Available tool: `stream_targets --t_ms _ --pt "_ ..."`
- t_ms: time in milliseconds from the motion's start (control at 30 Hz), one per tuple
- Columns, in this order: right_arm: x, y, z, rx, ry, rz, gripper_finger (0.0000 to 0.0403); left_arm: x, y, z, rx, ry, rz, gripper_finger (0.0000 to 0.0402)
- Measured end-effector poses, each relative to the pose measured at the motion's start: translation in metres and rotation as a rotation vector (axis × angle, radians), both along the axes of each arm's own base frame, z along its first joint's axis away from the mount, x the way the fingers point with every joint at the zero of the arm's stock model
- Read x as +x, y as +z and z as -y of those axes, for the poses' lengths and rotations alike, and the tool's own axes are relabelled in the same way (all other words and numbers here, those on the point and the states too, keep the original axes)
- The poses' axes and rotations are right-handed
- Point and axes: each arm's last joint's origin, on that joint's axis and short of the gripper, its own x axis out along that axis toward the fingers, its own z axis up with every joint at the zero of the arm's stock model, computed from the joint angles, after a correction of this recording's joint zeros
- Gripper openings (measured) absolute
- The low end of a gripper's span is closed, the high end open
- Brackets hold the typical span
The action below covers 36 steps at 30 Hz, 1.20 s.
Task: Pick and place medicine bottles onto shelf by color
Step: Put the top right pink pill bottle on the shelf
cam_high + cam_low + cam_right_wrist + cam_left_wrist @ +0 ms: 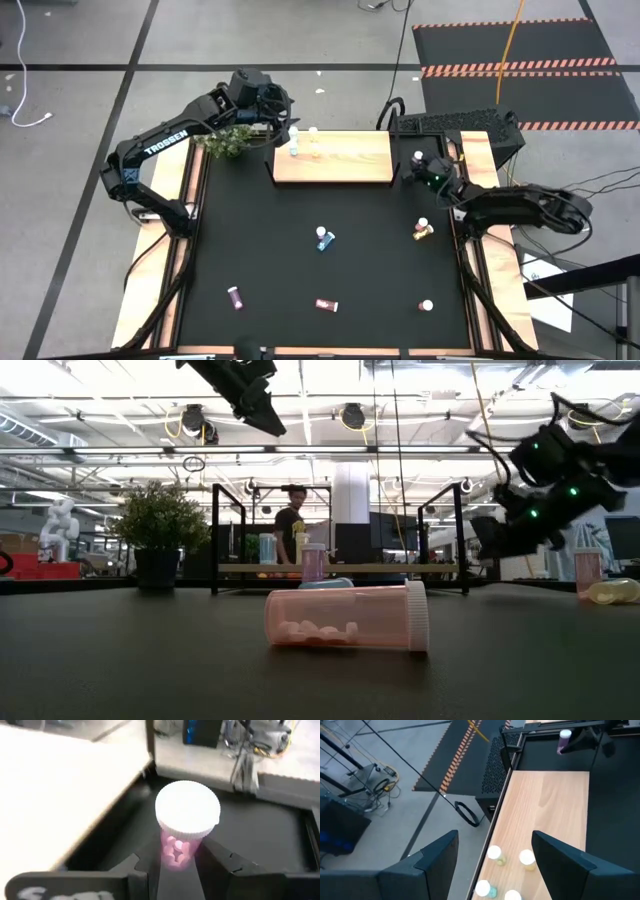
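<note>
My right end effector (175, 865) grips the upright pink bottle (178, 845) just off the shelf's (345, 160) right end; lift straight, clear the edge, keep it vertical.

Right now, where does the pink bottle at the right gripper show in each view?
High view: the pink bottle is just off the right end of the shelf, at the right gripper.
Low view: I cannot make it out; the dark right arm covers that spot.
Left wrist view: beyond the shelf's far end.
Right wrist view: dead centre, white cap uppermost.
Shared landmark: the shelf's light wooden board.
</note>
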Motion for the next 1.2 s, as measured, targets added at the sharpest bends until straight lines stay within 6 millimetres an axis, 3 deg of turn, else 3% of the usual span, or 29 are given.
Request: stream_targets --t_ms 167,300,600,767,933,1067,1200 --pt "0.012 0.029 0.007 -0.030 0.048 -0.125 0.0097 0.002 0.000 0.004 0.009 -0.021 -0.009 0.0255" --pt "0.015 0.056 0.012 -0.035 -0.010 -0.286 0.0097 0.006 0.000 0.012 -0.044 -0.014 0.017 0.0255" --pt "0.009 0.125 0.009 -0.152 -0.056 -0.291 0.0098 0.019 0.004 0.038 -0.089 -0.066 0.064 0.0255" --pt "0.000 0.158 -0.003 -0.173 0.092 -0.270 0.0098 0.030 0.008 0.057 -0.129 -0.099 0.136 0.0255" --pt "-0.003 0.178 -0.018 -0.189 0.361 -0.191 0.0098 0.044 0.018 0.082 -0.157 -0.161 0.255 0.0255" --pt "0.006 0.184 -0.027 -0.147 0.571 -0.110 0.0098 0.066 0.016 0.102 -0.150 -0.242 0.320 0.0255" --pt "0.024 0.186 -0.033 -0.048 0.654 -0.038 0.0098 0.092 0.004 0.113 -0.218 -0.261 0.393 0.0255"
